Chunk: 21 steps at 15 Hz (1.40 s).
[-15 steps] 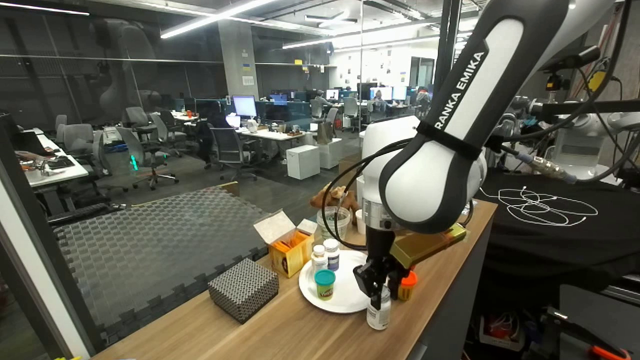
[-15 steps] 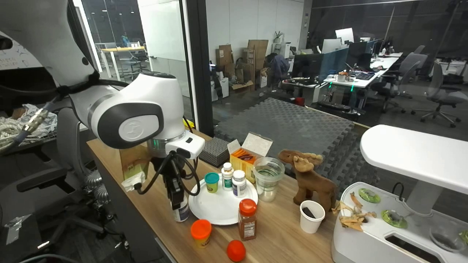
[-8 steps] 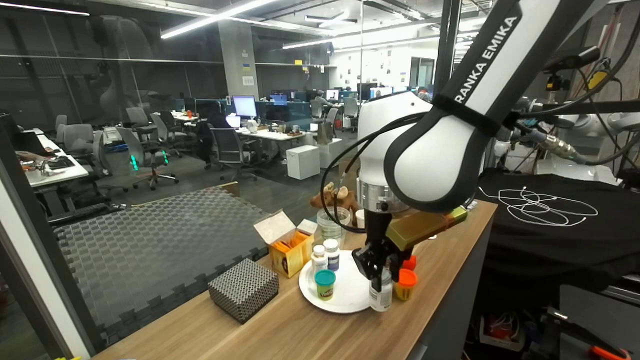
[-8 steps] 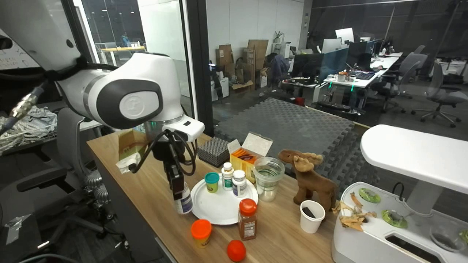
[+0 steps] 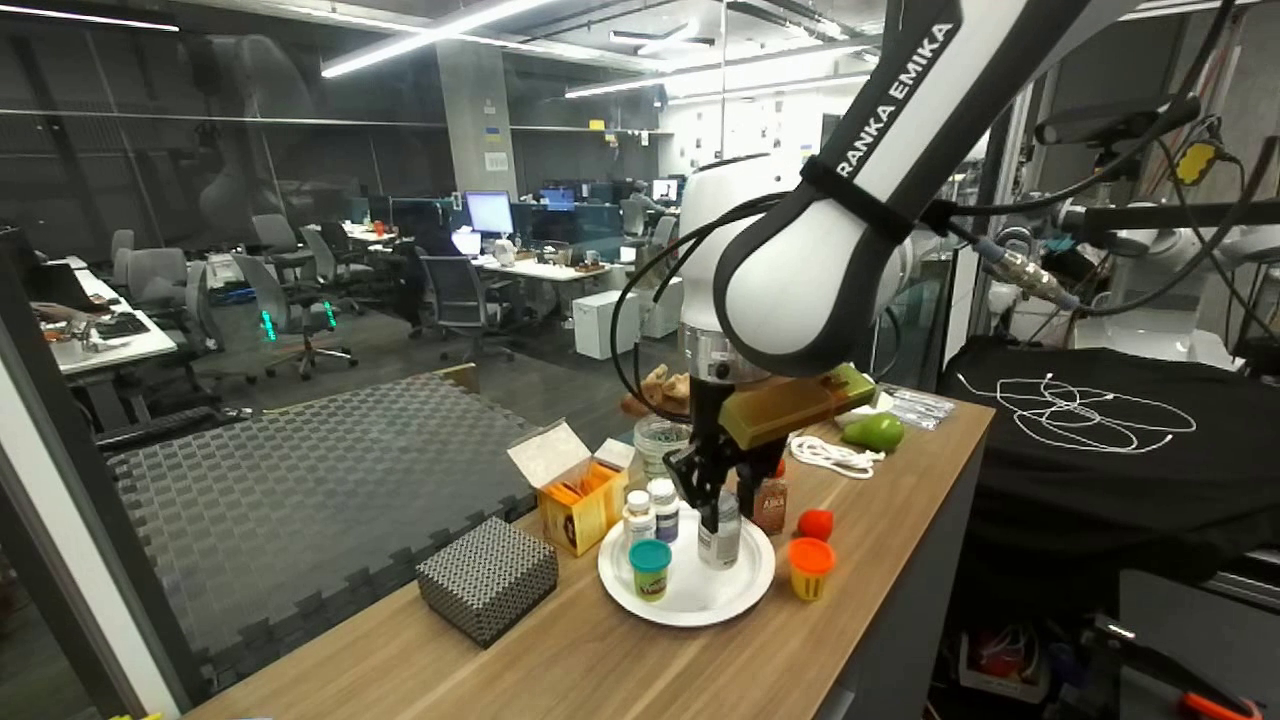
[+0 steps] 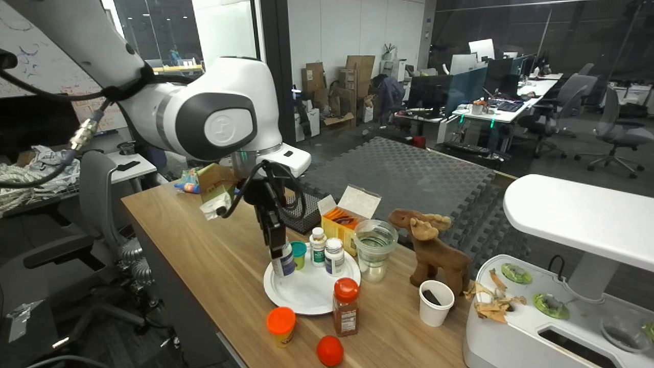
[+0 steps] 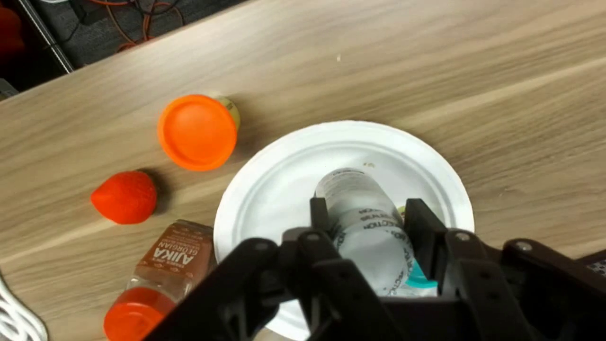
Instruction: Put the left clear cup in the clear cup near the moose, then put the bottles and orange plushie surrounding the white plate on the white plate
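My gripper (image 7: 365,208) is shut on a white bottle (image 5: 720,542), holding it slightly tilted over the white plate (image 6: 294,301). On the plate stand two white-capped bottles (image 6: 318,248) (image 6: 334,258) and a teal-capped tub (image 5: 650,575), partly hidden behind the held bottle in the wrist view. Beside the plate on the counter stand an orange-capped tub (image 7: 198,132) and a red-capped brown bottle (image 6: 346,309). The orange plushie (image 7: 124,197) lies near them. The clear cup (image 6: 375,253) by the moose (image 6: 434,245) shows an inner rim; the left clear cup shows nowhere separately.
An open yellow box (image 5: 583,505) and a dark patterned box (image 5: 487,578) stand behind the plate. A white paper cup (image 6: 435,309) and a white planter unit (image 6: 490,337) are by the moose. A white cord (image 5: 835,455) and green pear (image 5: 873,432) lie farther along the counter.
My gripper has lifted the white bottle off the counter beside the plate and carried it over the plate. The other bottles, the plushie and the cup have not moved.
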Motion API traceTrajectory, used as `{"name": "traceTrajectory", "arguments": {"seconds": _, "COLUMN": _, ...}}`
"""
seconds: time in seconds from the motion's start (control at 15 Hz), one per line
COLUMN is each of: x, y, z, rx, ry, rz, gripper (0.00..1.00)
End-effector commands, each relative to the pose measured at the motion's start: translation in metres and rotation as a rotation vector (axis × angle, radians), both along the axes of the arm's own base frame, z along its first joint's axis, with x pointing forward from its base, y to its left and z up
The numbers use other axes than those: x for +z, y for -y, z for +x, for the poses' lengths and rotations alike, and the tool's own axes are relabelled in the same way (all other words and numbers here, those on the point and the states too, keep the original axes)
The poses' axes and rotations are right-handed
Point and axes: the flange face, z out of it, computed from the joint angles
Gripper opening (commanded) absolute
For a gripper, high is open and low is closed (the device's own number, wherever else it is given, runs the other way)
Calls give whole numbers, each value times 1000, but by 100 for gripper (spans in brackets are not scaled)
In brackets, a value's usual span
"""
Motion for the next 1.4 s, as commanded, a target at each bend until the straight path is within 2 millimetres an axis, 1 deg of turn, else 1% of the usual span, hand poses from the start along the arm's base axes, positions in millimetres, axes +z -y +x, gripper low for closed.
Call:
{"name": "traceTrajectory", "arguments": {"seconds": 0.0, "x": -3, "y": 11, "z": 33, "rx": -5, "ry": -2, "rz": -22, "gripper": 24}}
{"name": "traceTrajectory", "arguments": {"seconds": 0.27, "x": -13, "y": 21, "z": 48, "rx": -20, "ry": 2, "rz": -18, "gripper": 24}}
{"name": "traceTrajectory", "arguments": {"seconds": 0.53, "x": -23, "y": 26, "z": 58, "rx": -31, "ry": 2, "rz": -11, "gripper": 24}}
{"name": "traceTrajectory", "arguments": {"seconds": 0.87, "x": -34, "y": 30, "z": 65, "rx": -48, "ry": 0, "rz": 21, "gripper": 24}}
{"name": "traceTrajectory", "arguments": {"seconds": 1.33, "x": -45, "y": 30, "z": 70, "rx": -85, "ry": -4, "rz": 76, "gripper": 24}}
